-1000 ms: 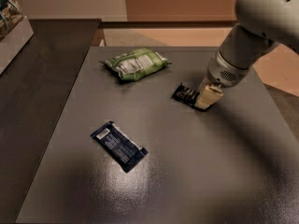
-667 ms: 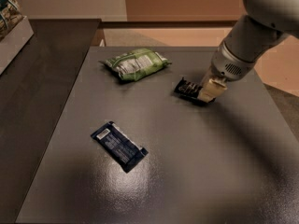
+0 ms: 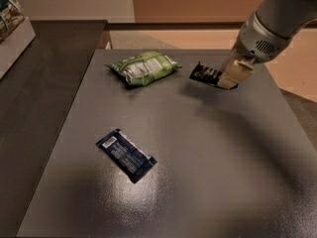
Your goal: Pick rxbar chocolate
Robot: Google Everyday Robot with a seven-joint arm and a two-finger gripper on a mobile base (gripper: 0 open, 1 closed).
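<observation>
The rxbar chocolate [image 3: 204,75], a small black wrapper with white lettering, hangs in the air over the far right part of the dark table [image 3: 208,157], its shadow on the surface beneath it. My gripper [image 3: 229,79], with tan fingers [image 3: 235,73], is shut on the bar's right end and holds it tilted a little above the table. The arm comes in from the upper right.
A green crinkled chip bag [image 3: 143,67] lies at the far middle of the table, left of the bar. A larger dark-blue wrapper [image 3: 126,154] lies nearer, left of centre. A white box [image 3: 14,33] stands on the dark counter at far left.
The gripper has risen, and the rxbar chocolate has come up off the table with it. The chip bag and blue wrapper have not moved.
</observation>
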